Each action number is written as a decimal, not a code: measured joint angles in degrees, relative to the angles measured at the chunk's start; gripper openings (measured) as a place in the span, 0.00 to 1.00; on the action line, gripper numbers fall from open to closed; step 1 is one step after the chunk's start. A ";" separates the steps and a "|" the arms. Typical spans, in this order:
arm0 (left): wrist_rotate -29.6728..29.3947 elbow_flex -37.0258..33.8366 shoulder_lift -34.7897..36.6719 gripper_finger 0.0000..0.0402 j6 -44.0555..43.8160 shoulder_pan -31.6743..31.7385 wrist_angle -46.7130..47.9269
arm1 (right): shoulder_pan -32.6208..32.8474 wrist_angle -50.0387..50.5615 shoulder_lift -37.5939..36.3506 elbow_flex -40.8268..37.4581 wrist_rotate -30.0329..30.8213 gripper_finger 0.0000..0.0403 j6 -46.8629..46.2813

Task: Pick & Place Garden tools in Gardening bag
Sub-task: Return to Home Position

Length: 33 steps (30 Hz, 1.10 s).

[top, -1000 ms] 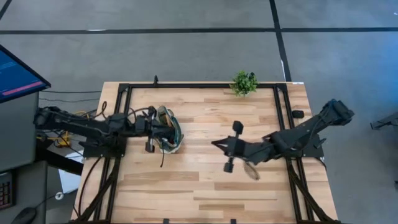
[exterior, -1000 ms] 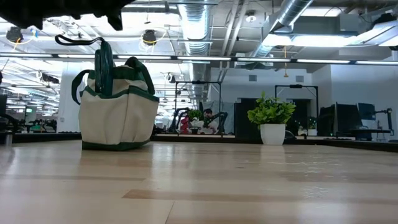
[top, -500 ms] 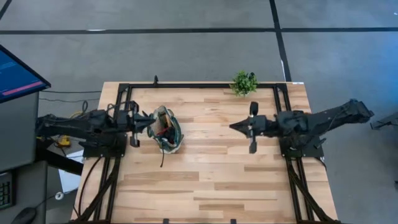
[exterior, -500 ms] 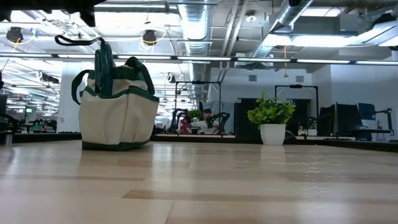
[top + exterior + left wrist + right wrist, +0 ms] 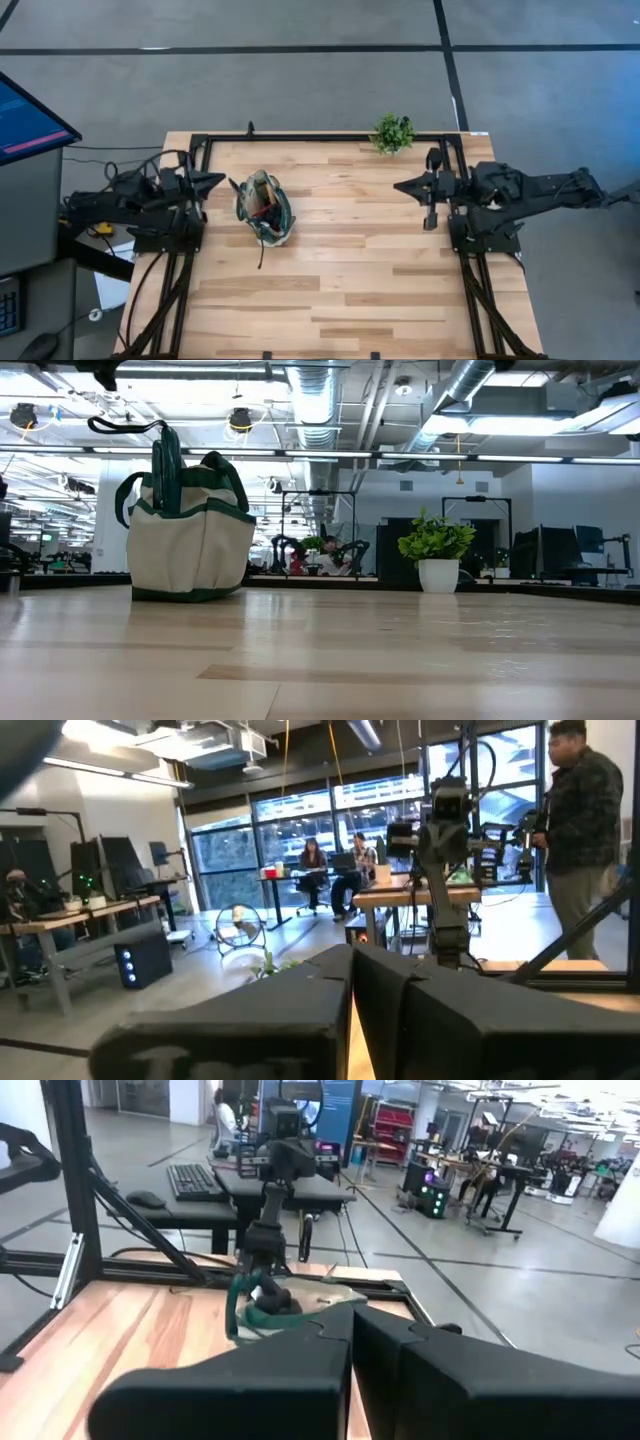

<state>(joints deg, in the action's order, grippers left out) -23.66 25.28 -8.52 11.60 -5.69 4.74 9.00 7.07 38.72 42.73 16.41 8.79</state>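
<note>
The gardening bag (image 5: pixel 266 208), tan canvas with dark green trim, stands upright on its base left of the table's middle; it also shows in the low view (image 5: pixel 190 535) and the right wrist view (image 5: pixel 268 1306). Inside its open top I see red and wood-coloured parts of garden tools (image 5: pixel 261 203); no tool lies on the table. My left gripper (image 5: pixel 222 181) is shut and empty, held level above the table's left edge, pointing at the bag. My right gripper (image 5: pixel 398 186) is shut and empty, held level near the right edge. Each wrist view shows its own fingers closed together (image 5: pixel 350 1010) (image 5: pixel 350 1370).
A small potted green plant (image 5: pixel 392 132) stands at the far edge, right of centre, also in the low view (image 5: pixel 437 556). Black frame rails (image 5: pixel 320 138) run along the table's far and side edges. Bare wood lies between the bag and my right gripper. A person (image 5: pixel 580 830) stands beyond the table.
Both arms have drawn back and risen a little, staying shut. My left gripper has gone from above the bag toward the table's left edge. My right gripper has swung from the middle of the table toward the right and far edges. The bag has kept still.
</note>
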 joint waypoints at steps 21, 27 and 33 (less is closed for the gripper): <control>-0.32 0.33 7.81 0.01 -1.36 0.00 7.93 | -0.40 -2.85 -27.14 -17.79 -0.07 0.00 -1.92; -0.32 0.31 7.81 0.01 -1.36 0.00 7.94 | -0.40 -2.45 -33.78 -20.80 -0.07 0.00 -1.90; 0.03 0.28 7.81 0.01 -1.56 0.00 7.92 | -0.40 -0.34 -38.58 -21.81 -0.79 0.00 -2.67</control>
<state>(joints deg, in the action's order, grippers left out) -23.64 25.56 -0.71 10.04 -5.69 12.67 8.60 6.73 0.14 20.91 15.62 6.12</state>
